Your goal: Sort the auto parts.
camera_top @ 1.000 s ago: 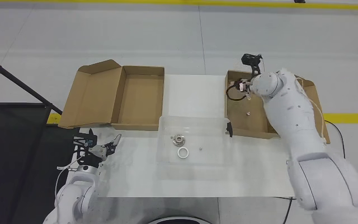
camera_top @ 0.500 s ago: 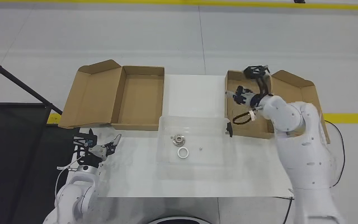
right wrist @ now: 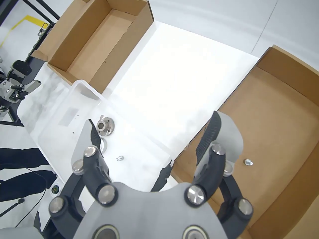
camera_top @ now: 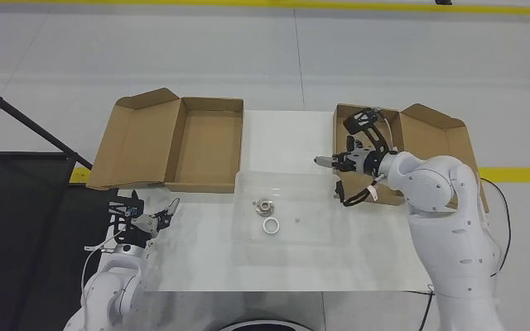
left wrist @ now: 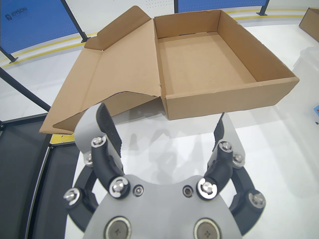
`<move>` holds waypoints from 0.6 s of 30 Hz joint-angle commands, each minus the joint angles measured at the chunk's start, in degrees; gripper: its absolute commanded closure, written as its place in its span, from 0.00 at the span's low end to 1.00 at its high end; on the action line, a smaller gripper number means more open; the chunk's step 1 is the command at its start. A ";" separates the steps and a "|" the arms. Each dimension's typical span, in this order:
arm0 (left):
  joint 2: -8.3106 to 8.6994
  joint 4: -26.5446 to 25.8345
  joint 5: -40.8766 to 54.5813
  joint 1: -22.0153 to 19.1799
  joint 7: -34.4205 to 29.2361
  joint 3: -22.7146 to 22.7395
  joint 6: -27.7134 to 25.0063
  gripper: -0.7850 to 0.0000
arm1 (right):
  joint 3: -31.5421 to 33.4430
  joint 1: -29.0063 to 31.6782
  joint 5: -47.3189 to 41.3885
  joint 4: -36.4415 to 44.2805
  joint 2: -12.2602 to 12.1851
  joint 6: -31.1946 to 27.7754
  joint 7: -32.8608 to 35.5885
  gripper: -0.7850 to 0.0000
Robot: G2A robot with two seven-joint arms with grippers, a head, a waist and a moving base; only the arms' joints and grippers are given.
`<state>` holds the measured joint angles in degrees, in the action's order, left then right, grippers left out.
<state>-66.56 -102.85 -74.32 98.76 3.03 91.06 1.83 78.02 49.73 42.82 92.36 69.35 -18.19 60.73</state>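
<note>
Over the white table [camera_top: 290, 136], right hand [right wrist: 154, 125] hangs spread beside clear bin [camera_top: 319, 230].

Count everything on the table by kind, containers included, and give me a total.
Cardboard boxes: 2, the left one and the right one
Clear bin: 1
Metal hub: 1
White ring: 1
Small screws: 2, one in the clear bin, one in the right box
Total: 7
</note>
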 commanded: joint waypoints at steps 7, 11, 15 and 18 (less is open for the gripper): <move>0.00 0.00 0.00 0.00 0.00 0.00 0.00 0.00 | -2.42 2.02 5.32 5.69 -0.45 -1.01 2.39 0.00; 0.00 0.00 0.00 0.00 0.00 0.00 0.00 0.00 | -5.91 2.88 9.30 11.58 -0.79 -3.16 7.70 0.00; 0.00 0.00 0.00 0.00 0.00 0.00 0.00 0.00 | -9.25 3.72 11.16 15.80 -1.11 -8.27 9.93 0.00; 0.00 0.00 0.00 0.00 0.00 0.00 0.00 0.00 | -10.62 4.21 11.24 17.00 -1.42 -11.92 10.69 0.00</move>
<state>-66.56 -102.85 -74.32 98.76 3.03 91.06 1.83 67.83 53.84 54.12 109.08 68.04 -28.79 71.15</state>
